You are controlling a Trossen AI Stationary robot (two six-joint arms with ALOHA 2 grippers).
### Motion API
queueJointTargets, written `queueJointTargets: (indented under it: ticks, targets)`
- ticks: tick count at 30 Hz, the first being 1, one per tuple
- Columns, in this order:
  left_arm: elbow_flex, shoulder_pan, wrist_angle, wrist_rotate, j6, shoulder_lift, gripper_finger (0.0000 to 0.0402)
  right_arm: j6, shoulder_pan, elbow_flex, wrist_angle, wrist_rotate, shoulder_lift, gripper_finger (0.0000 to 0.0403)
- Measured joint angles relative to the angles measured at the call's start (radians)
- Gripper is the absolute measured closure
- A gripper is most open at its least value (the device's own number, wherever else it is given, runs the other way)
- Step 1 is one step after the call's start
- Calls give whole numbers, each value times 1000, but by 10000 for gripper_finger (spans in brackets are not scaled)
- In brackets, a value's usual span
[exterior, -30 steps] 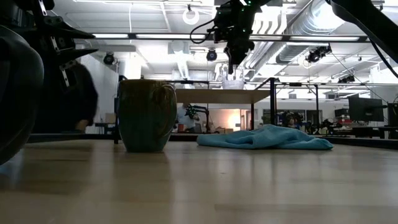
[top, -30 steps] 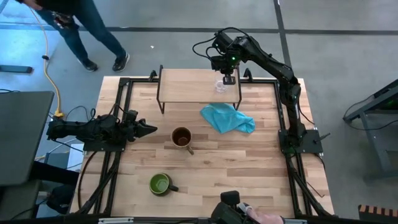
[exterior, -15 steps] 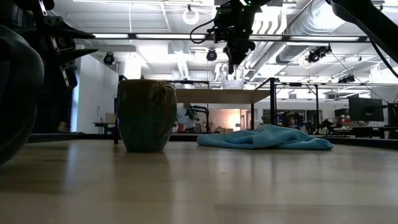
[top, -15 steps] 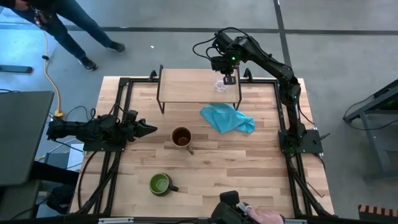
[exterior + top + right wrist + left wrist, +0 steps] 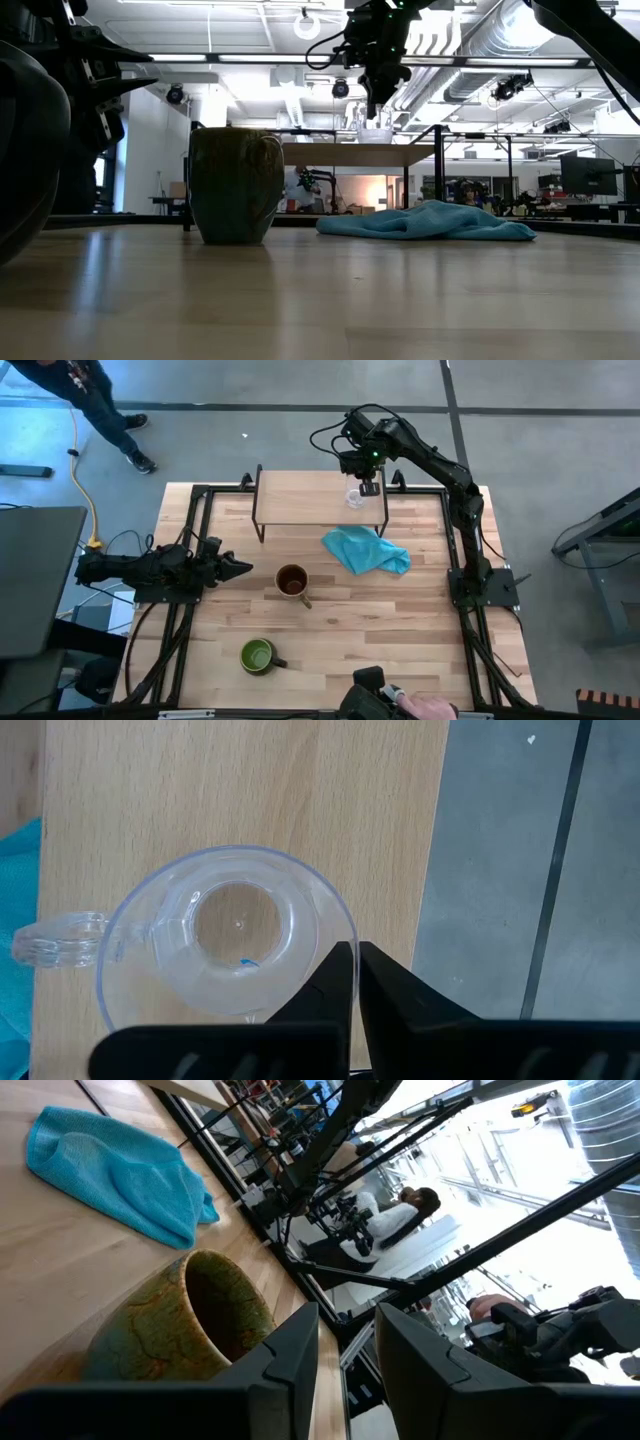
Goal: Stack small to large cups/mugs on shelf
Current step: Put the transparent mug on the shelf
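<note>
From above, the shelf (image 5: 318,497) is seen at the far end of the table (image 5: 420,650). The right gripper (image 5: 368,487) is held over the shelf's right end, right at the clear glass cup (image 5: 354,497) that stands there. Its jaws are pressed together, with the cup's rim caught between them. A blue cloth (image 5: 366,550) is spread on the table just in front of the shelf. The tan-brown mug (image 5: 292,581) is placed near the middle of the table. The dark mug with green inside (image 5: 258,656) is set nearer the front edge. The left gripper (image 5: 241,569) is kept well above the table at the left side, pointed at the tan-brown mug but apart from it. A person's legs (image 5: 100,410) are seen on the floor far off.

From table height, the right gripper (image 5: 375,100) is hung down onto the glass cup (image 5: 376,132) on the shelf (image 5: 350,154). One mug (image 5: 236,185) is seen big and close, and the cloth (image 5: 425,222) lies flat.

In the left wrist view, the left fingers (image 5: 290,1360) are kept a little apart with nothing between them. The tan-brown mug (image 5: 180,1325) is seen beyond them, untouched.

In the right wrist view, the right fingers (image 5: 335,985) are closed tight at the glass cup's (image 5: 225,945) rim.
</note>
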Motion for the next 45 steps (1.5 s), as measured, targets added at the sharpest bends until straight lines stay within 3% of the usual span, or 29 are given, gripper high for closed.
queueJointTargets:
  ticks: [27, 45]
  targets:
    - [0, 0, 0, 0, 0, 0, 311, 25, 0, -1, -3, 0, 0, 355]
    - [0, 0, 0, 0, 0, 0, 311, 40, 0, -1, 0, -5, 0, 351]
